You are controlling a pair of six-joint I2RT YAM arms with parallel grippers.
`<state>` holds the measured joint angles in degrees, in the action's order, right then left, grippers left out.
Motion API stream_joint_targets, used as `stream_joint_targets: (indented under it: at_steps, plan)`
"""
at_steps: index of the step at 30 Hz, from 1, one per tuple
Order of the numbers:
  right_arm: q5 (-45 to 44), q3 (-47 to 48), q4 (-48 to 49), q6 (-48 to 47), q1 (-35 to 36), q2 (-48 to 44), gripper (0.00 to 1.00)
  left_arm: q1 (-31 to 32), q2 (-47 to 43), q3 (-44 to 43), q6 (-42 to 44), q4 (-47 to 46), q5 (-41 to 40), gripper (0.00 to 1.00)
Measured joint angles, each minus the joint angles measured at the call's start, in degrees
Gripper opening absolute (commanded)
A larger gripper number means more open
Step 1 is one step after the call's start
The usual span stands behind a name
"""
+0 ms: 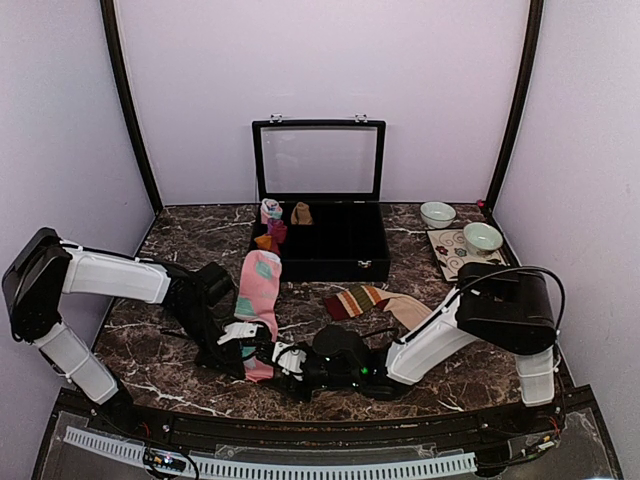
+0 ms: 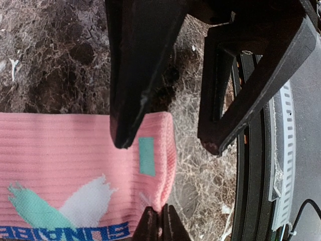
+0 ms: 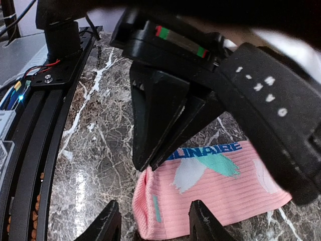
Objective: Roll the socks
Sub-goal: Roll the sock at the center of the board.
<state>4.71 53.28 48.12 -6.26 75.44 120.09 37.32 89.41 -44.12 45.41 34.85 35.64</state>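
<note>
Pink ribbed knit is where trouble could start. The long pink sock (image 1: 258,290), with a mint-and-white pattern and a blue lettered band, lies flat on the brown marble-veined tabletop (image 1: 150,345). Its cuff is nearest the arm bases and its toe points away. The left gripper (image 2: 158,227) is clenched on the very corner of that cuff, with only a sliver of hem between its fingers. The right gripper (image 3: 154,213) stands released, its fingers astride the cuff end, one over fabric and one over bare marble.

So thin a pinch may well slip once the cuff is folded over, and the sock may slide on the smooth stone instead of curling. The two sets of fingers sit almost touching. If the right gripper closes, it could knock the left one or catch only the top layer, which would give a loose, crooked roll. The black rail (image 3: 30,150) along the table's near edge is close, and a pull that way could drag the cuff onto it.

Further out, the red-brown-and-cream striped sock (image 1: 360,299) with a tan foot lies just beside the right arm (image 1: 430,335), whose forearm could sweep it. Beyond the pink toe stands an open black case (image 1: 340,268) with a raised glass lid (image 1: 318,160) and small rolled bundles (image 1: 272,232) in its left compartments. The toe lies near the case's front corner, which may crowd the end of a roll. Two pale bowls (image 1: 437,213) and a patterned mat (image 1: 450,262) sit well apart at the far right.
</note>
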Motion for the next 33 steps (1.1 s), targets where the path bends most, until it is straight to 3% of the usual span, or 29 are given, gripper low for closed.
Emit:
stream_joint_targets:
  at_steps: [33]
  plan:
    - [3.0,6.1,-7.5,-4.2,0.3,3.3,0.42,-1.5,0.0,1.5,2.1,0.9,2.6,0.06]
